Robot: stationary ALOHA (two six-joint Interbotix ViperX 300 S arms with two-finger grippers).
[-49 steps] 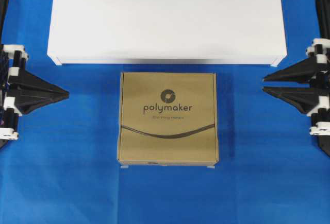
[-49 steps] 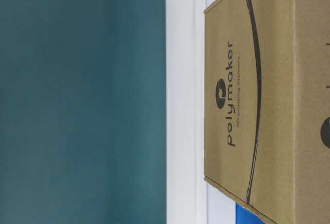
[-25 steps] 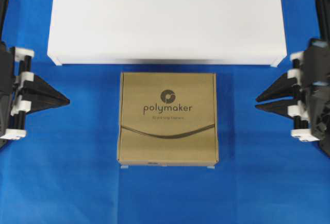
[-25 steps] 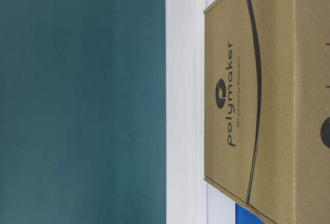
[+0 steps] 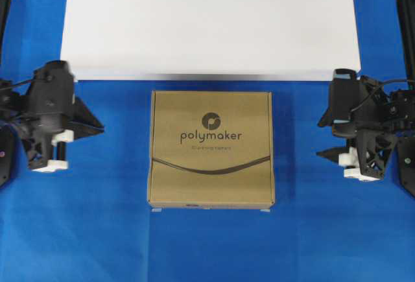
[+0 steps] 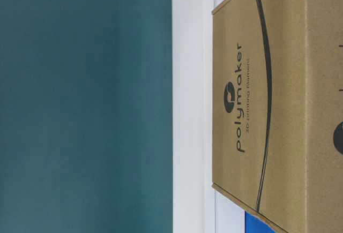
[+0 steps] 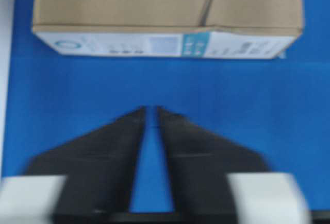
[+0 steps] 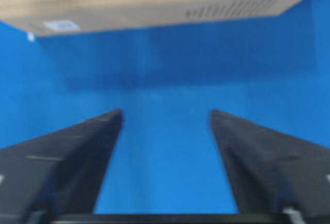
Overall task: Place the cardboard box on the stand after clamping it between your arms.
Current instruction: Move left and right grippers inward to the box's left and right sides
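The cardboard box (image 5: pixel 211 149) lies flat on the blue cloth, printed "polymaker", just in front of the wide white stand (image 5: pixel 211 23). My left gripper (image 5: pixel 98 126) points at the box's left side from a short way off; its fingertips stand a narrow gap apart with only cloth between them (image 7: pixel 150 109). The right gripper (image 5: pixel 319 140) faces the box's right side, also apart from it, jaws partly open and empty (image 8: pixel 165 112). Both wrist views show the box's side walls (image 7: pixel 165 44) (image 8: pixel 154 7). The table-level view shows the box (image 6: pixel 268 104) against the stand (image 6: pixel 193 104).
Blue cloth (image 5: pixel 207 249) covers the table around the box, with open strips between each gripper and the box. A teal wall (image 6: pixel 86 104) stands behind the stand. The arms' black bases sit at the far left and right edges.
Both arms have swung inward toward the box and turned their wrists. The right fingers stand wider apart than before. The box has not moved.
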